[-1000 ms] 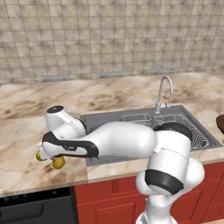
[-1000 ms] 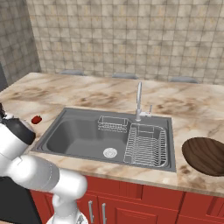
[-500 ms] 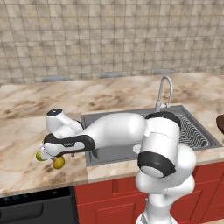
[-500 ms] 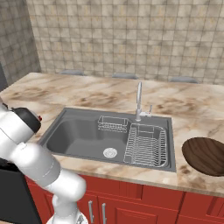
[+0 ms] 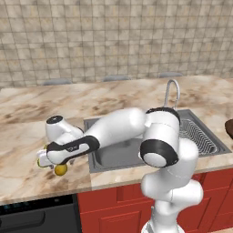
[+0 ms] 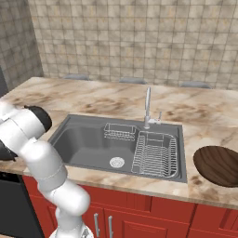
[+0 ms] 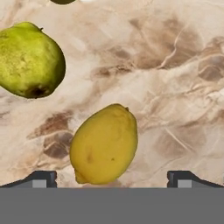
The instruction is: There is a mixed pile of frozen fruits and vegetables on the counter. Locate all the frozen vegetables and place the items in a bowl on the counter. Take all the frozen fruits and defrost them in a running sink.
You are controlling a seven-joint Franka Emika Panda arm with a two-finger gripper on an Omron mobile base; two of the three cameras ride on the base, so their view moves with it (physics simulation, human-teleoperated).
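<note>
Item: yellow-orange fruit (image 7: 104, 144), on worktop (image 7: 175, 87) between wide-open pincer (image 7: 112, 178) tips, beside yellow-green fruit (image 7: 28, 59). Step: approach for grasp. Next: lower, close, carry to sink (image 6: 218, 165).

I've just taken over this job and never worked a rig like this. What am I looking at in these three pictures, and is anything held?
A white robot arm on a driving base stands at a kitchen counter. Two pictures come from cameras on the base, behind the arm to either side; they show the sink, its faucet and a dark bowl to the right. The third looks along the end effector, whose fingertips stand wide apart. On the counter beneath lie a yellow-orange item and a yellow-green fruit. Nothing is held.
</note>
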